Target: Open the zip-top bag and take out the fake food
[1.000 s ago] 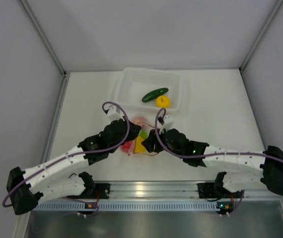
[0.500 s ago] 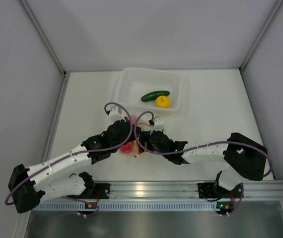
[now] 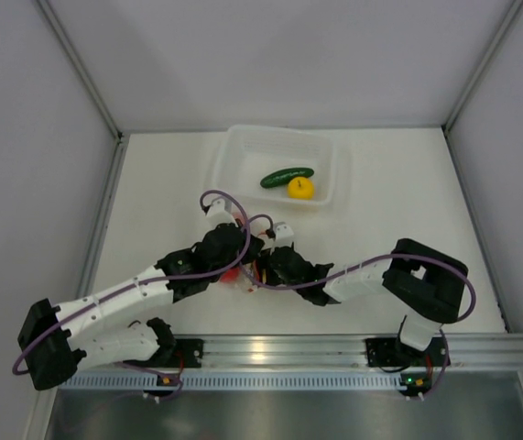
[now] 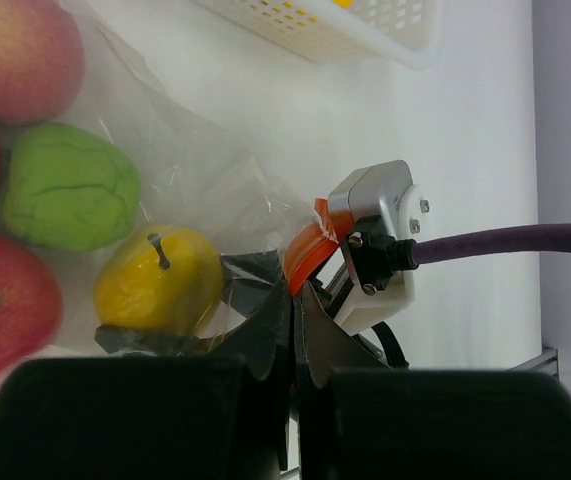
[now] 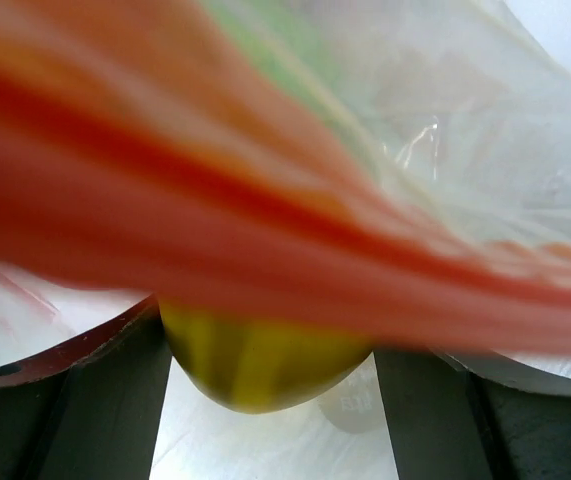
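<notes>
The zip-top bag (image 4: 195, 170) lies between both grippers, barely showing in the top view (image 3: 234, 274). Inside it are a pink fruit (image 4: 15, 50), a light-green one (image 4: 65, 185), a red one (image 4: 5, 300) and a yellow fruit (image 4: 155, 280). My left gripper (image 4: 300, 300) is shut on the bag's orange-red zip strip (image 4: 307, 252); it also shows in the top view (image 3: 243, 249). My right gripper (image 5: 268, 335) reaches into the bag mouth, its fingers (image 5: 105, 400) touching both sides of the yellow fruit (image 5: 265, 365); it shows in the top view too (image 3: 259, 268). The blurred strip (image 5: 265, 200) crosses that view.
The translucent white basket (image 3: 243, 147) stands behind the grippers and holds the dark green cucumber (image 3: 287, 174) and another yellow fruit (image 3: 299, 187). Its corner shows in the left wrist view (image 4: 365, 30). Grey walls close in the white table on three sides.
My right arm has folded at the elbow and its gripper has moved down into the bag mouth. My left gripper has moved slightly down, still holding the strip.
</notes>
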